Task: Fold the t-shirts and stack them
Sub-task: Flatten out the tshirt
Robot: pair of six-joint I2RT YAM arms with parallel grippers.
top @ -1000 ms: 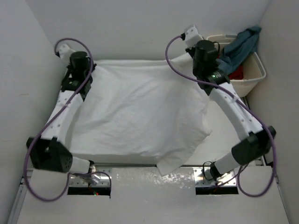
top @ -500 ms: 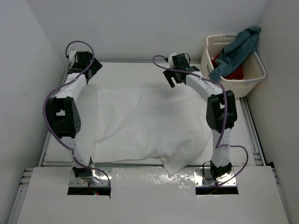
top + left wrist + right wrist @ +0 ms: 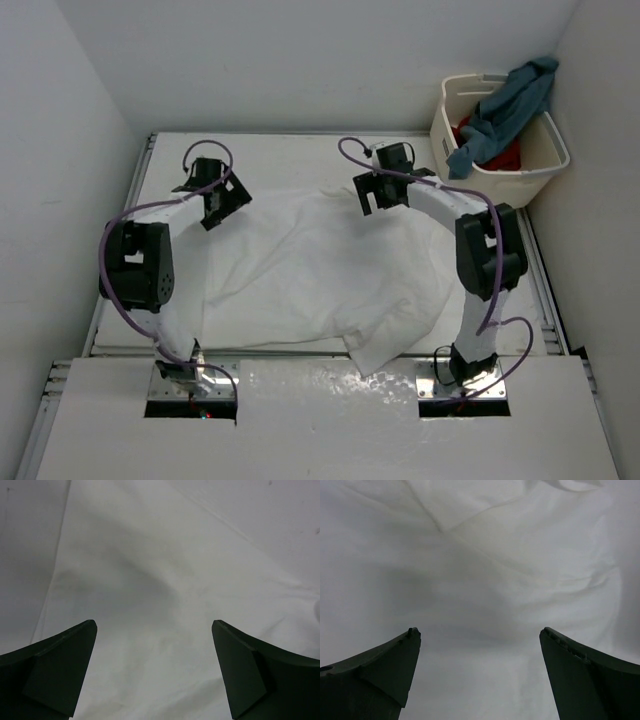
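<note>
White t-shirt [image 3: 320, 270]: spread across the table [image 3: 290, 150] but rumpled; creases run through its middle; one flap at the near side lies past the table's near edge
Blue-grey t-shirt [image 3: 510, 100]: draped over the rim of the basket [image 3: 545, 165], well apart from the arms
Red t-shirt [image 3: 500, 155]: inside the basket, mostly hidden under the blue-grey one
Left gripper [image 3: 225, 200]: jaws spread wide, nothing between them; it hangs above the far left part of the white cloth; whether it touches the fabric cannot be told
Right gripper [image 3: 378, 195]: jaws likewise wide and empty; above the far right part of the cloth, over a ridge of wrinkles
Step, as judged: the white shirt is laid out and no fold is made yet; the other two wait in the basket
Risk, uneven grip: if the two grippers pinch at different depths, the fold probably comes out skewed
Risk, layers: a pinch on the wrinkle ridge may catch only the top layer, and the back would lag
Risk, near flap: it may drag or snag when the cloth is lifted
Risk, creases: folding over them would likely give a lumpy stack
</note>
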